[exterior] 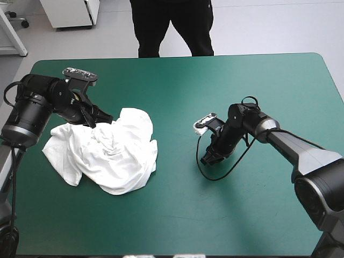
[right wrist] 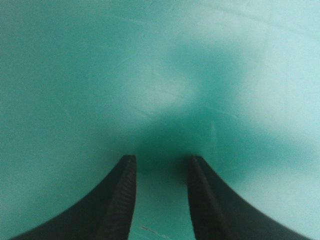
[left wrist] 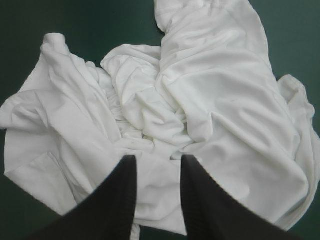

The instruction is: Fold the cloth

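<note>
Smooth teal-green counter (exterior: 242, 86) lying flat, white T-shirt (exterior: 115, 156) sitting on its left half as a soft crumpled heap, left end effector (left wrist: 157, 159) hovering open over the wrinkled folds, right end effector (right wrist: 161, 159) hanging open above bare counter.

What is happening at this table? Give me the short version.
Two robot arms are at work on a white T-shirt, which lies as a crumpled heap on the left part of the teal-green table cover; nothing is folded yet. The left gripper is at the heap's edge with its fingers apart and cloth showing between them, not clamped. The right gripper is open too, held low over bare cover, well apart from the shirt.
</note>
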`<state>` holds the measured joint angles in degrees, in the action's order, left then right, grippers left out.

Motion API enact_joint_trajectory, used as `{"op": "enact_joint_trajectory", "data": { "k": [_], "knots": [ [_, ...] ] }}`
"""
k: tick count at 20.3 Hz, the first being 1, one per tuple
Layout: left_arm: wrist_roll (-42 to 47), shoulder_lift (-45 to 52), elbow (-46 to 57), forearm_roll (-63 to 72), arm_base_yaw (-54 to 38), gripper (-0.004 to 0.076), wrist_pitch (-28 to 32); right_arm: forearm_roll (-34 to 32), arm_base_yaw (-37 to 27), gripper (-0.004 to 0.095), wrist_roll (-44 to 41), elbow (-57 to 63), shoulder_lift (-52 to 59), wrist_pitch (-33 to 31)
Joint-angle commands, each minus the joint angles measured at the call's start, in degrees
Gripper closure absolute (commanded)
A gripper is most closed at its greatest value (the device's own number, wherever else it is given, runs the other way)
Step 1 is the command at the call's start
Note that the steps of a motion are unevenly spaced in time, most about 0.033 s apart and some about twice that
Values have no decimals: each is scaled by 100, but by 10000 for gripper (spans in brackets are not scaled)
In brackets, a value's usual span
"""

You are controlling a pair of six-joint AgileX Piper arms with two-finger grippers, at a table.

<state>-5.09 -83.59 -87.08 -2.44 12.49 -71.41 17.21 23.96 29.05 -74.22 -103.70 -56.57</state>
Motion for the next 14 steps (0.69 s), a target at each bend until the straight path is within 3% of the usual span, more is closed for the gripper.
{"op": "enact_joint_trajectory", "data": {
  "k": [1,14],
  "knots": [
    [4,189,-139,-14,3,503,77,71,13,579,12,-154,260,-26],
    [4,189,-139,-14,3,503,77,71,13,578,-160,-154,260,-4]
  ]
}}
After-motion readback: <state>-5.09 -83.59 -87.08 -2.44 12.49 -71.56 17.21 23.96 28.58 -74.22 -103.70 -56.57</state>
